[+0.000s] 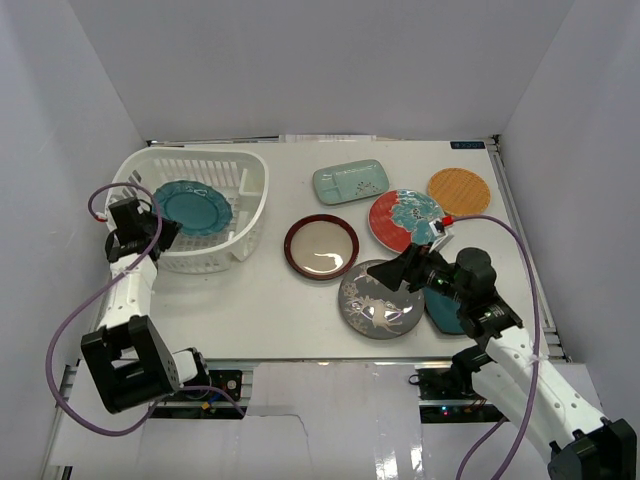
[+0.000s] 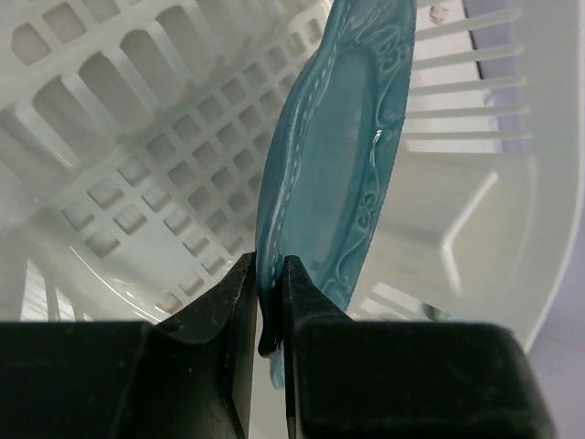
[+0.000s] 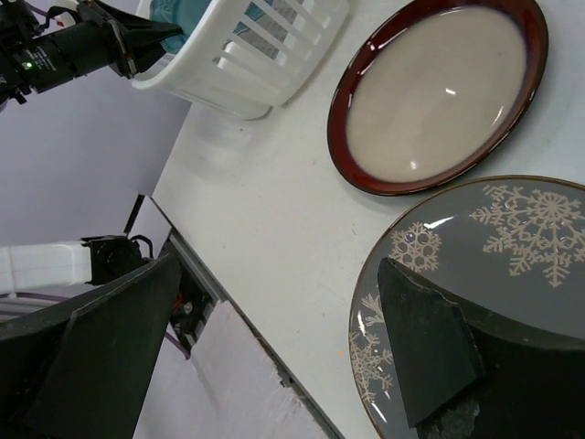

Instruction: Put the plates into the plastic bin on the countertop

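Observation:
The white plastic bin (image 1: 254,203) stands at the back left of the countertop (image 1: 270,300). My left gripper (image 1: 168,229) is shut on the rim of the teal scalloped plate (image 1: 193,207) and holds it inside the bin. In the left wrist view the plate (image 2: 329,146) stands on edge between the jaws (image 2: 271,279) over the slotted bin bottom (image 2: 137,183). My right gripper (image 1: 392,271) is open and empty over the near edge of the grey patterned plate (image 1: 380,300). In the right wrist view one finger (image 3: 430,352) lies over that plate (image 3: 521,238).
The dark-red-rimmed cream plate (image 1: 321,246) lies mid-table and shows in the right wrist view (image 3: 439,91). The pale-green rectangular plate (image 1: 350,182), red-and-teal floral plate (image 1: 400,215) and orange woven plate (image 1: 458,190) lie at the back right. The dark-teal square plate (image 1: 443,312) is partly hidden under my right arm.

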Robot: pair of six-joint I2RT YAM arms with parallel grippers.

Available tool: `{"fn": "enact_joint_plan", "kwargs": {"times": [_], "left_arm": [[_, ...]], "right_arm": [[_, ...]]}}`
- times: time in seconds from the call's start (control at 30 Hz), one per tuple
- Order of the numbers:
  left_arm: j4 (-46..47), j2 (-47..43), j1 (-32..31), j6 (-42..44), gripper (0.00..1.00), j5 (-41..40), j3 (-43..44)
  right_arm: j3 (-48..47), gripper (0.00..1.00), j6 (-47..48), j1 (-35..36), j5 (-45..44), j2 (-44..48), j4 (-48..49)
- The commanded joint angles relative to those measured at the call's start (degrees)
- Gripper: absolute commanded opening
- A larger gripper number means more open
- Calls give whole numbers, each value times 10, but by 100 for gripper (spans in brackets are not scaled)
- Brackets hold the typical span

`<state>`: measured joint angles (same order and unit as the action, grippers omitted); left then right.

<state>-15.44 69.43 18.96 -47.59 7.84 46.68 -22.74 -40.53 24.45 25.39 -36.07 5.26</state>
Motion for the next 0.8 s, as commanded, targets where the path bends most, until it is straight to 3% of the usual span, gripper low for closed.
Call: {"fn": "enact_joint_plan", "kwargs": {"times": [0.0,0.13,0.23,0.47,0.53,0.6,0.63,0.67,0.77], "left_arm": [[87,7,2,18,0,-10,40],[95,32,2,22,0,6,30],[96,33,2,25,22,5,24],[81,16,2,38,68,-9,13],[80,8,1,43,83,-7,11],[79,-4,2,48,91,-2,12],[79,-10,1,52,96,2,13],[80,-16,1,54,98,7,12],[80,-42,-9,64,98,3,8]], "right_arm": [[-12,94,26,-2,-24,-21,12],[-20,93,41,0,-53,-67,35],[-31,91,50,-1,-78,-126,65],[-73,65,62,9,-139,-272,133],[-98,64,70,10,-161,-317,136],[-117,59,85,18,-176,-360,142],[-137,46,92,24,-188,-376,141],[-147,41,98,26,-194,-407,139],[-184,39,121,35,-220,-464,127]]}}
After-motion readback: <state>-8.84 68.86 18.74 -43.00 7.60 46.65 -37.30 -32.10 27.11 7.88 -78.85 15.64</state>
